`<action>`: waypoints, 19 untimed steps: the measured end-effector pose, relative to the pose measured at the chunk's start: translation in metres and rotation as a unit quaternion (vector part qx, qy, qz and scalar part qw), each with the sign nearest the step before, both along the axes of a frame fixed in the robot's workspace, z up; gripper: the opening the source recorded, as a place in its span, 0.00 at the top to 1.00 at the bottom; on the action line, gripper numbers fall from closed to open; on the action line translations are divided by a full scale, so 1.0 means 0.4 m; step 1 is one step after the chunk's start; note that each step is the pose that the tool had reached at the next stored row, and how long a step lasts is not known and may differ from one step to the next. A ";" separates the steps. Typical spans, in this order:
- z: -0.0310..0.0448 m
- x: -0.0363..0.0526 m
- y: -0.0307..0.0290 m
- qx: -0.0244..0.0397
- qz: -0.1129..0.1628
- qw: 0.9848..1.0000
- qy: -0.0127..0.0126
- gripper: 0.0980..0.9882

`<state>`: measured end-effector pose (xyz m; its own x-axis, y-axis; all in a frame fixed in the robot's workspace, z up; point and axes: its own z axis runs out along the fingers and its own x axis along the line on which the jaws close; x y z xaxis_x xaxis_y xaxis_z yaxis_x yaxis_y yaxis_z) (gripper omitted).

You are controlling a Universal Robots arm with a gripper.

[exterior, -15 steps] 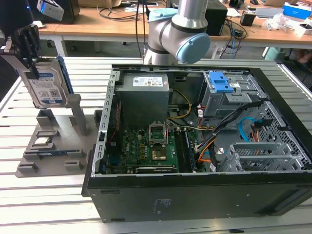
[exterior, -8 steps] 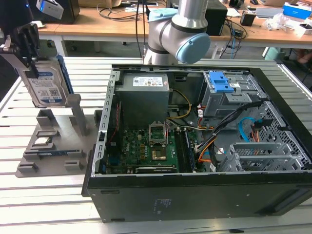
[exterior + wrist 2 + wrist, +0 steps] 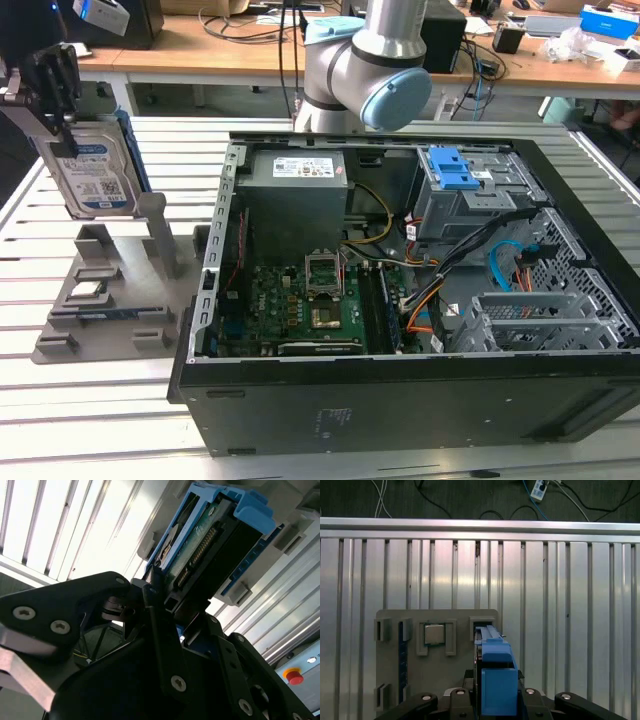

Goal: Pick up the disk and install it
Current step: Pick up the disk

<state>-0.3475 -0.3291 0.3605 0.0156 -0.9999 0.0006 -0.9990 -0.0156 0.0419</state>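
The disk [image 3: 95, 178] is a silver drive with a white-and-blue label in a blue bracket. It hangs tilted at the exterior view's far left, its lower edge just above the grey holder [image 3: 105, 300]. My gripper [image 3: 62, 130] is shut on the disk's upper end. In the second wrist view the black fingers [image 3: 156, 611] clamp the disk [image 3: 205, 550], whose connector edge shows. In the first wrist view the blue bracket of the disk [image 3: 495, 672] rises between the gripper [image 3: 496, 702] halves over the holder [image 3: 455, 680].
The open computer case [image 3: 215, 330] lies to the exterior view's right of the holder, with a motherboard [image 3: 300, 300], a drive cage [image 3: 480, 205] with a blue latch and loose cables. The holder keeps a square chip [image 3: 434, 634] and a blue-edged memory stick [image 3: 110, 315]. My arm's base [image 3: 365, 70] stands behind the case.
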 end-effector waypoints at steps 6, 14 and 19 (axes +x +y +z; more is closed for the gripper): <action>0.005 0.000 0.000 0.000 0.000 1.000 0.000 0.70; 0.027 0.000 0.000 0.000 0.000 1.000 0.000 0.70; 0.043 0.000 0.001 0.000 0.000 1.000 0.000 0.70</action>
